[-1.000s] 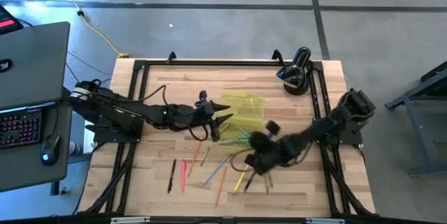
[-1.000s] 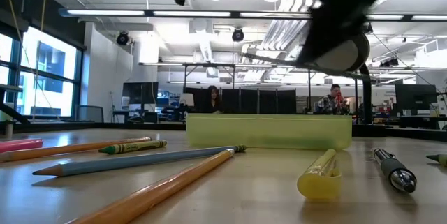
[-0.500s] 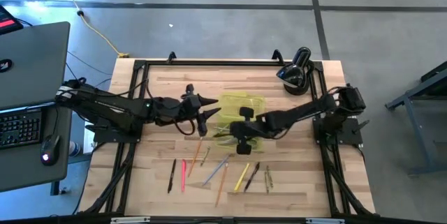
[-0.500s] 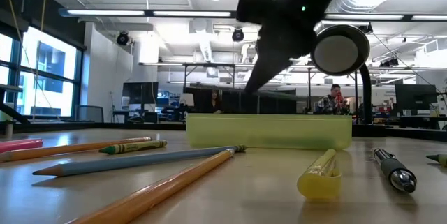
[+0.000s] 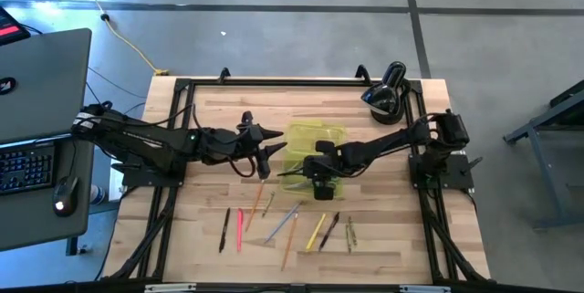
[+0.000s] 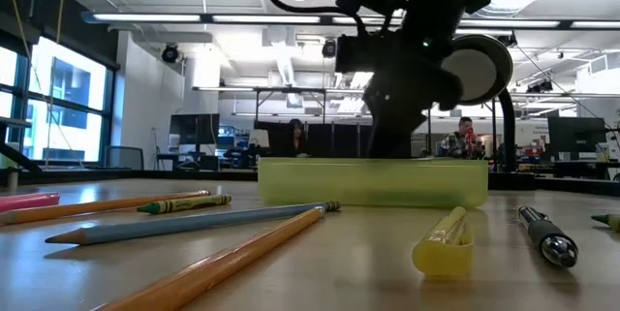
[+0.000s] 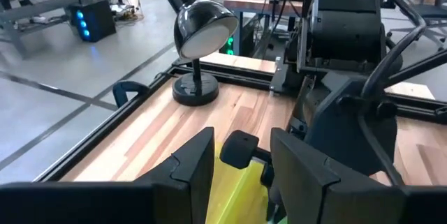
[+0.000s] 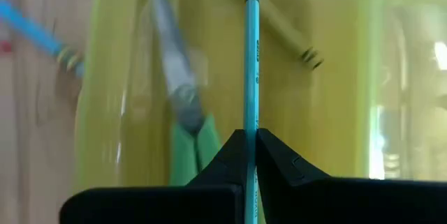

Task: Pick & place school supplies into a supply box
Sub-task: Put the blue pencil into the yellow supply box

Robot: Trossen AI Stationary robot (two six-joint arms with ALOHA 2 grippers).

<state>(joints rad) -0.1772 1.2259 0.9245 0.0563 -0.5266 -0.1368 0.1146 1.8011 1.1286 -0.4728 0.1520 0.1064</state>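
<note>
While the right claw [image 8: 251,155] pinches a thin teal pencil [image 8: 251,56] over the translucent yellow-green plastic supply box [image 5: 321,144] (green-handled scissors [image 8: 190,116] already inside), several pens and pencils [image 5: 283,224] await on the table [image 5: 210,120], left claw [image 7: 241,175] spread.

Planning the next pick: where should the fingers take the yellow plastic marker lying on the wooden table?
Mid-barrel, from straight above, closing across its width: the yellow plastic marker lies flat and slanted, a dark pen close beside it, so probably open narrowly.
</note>
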